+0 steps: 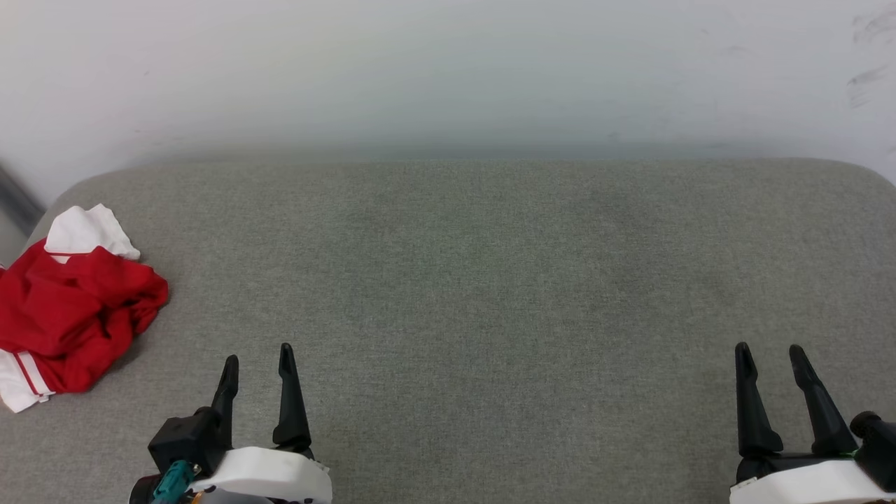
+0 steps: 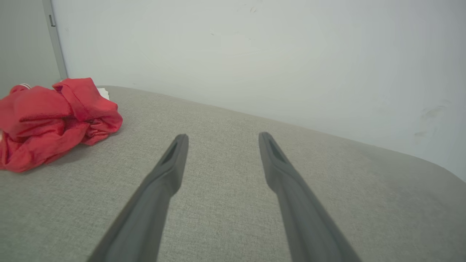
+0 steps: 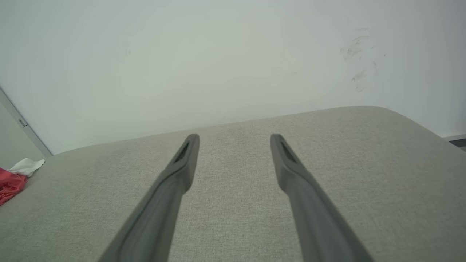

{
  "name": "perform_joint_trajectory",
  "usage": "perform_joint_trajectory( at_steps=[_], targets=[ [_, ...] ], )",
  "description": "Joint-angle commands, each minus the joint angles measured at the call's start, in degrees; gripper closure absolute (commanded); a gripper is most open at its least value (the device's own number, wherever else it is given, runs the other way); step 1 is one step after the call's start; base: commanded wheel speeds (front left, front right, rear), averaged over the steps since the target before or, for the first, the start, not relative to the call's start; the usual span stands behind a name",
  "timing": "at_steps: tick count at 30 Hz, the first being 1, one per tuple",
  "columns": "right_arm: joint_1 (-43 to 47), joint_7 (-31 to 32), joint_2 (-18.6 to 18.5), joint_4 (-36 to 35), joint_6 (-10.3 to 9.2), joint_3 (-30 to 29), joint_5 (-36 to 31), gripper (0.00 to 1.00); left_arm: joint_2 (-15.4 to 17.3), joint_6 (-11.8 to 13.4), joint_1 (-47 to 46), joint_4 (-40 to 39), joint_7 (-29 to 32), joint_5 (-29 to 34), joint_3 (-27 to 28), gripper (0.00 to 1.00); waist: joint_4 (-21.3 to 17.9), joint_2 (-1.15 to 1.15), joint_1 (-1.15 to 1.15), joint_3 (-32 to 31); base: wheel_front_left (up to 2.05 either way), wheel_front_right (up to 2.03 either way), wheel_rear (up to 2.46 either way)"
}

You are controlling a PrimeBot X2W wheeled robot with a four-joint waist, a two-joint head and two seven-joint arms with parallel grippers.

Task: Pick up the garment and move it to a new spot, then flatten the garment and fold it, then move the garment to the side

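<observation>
Garment [image 1: 70, 315] [image 2: 47, 120] [image 3: 11, 183], a crumpled red heap with white sleeve parts, is laid at the far left edge of a wide grey fabric surface [image 1: 476, 280], which is backed by a pale wall [image 1: 448, 70]. The left gripper [image 1: 257, 355] [image 2: 222, 135] is held near the garment but apart from it, fingers spread, with nothing gripped. The right gripper [image 1: 770, 348] [image 3: 235, 136] is held well apart at the right, likewise spread wide and empty.
</observation>
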Motion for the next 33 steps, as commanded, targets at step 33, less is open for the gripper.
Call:
perform_joint_trajectory(
  at_steps=[33],
  targets=[
    [2.96, -4.07, 0.02, -1.86, -0.02, 0.08, -11.88, 0.0, 0.16, 0.9, 2.17, 0.08, -3.97, 12.52, -2.06, 0.0, -0.06, 0.0, 0.0, 0.12, 0.0, 0.0, 0.0]
  ],
)
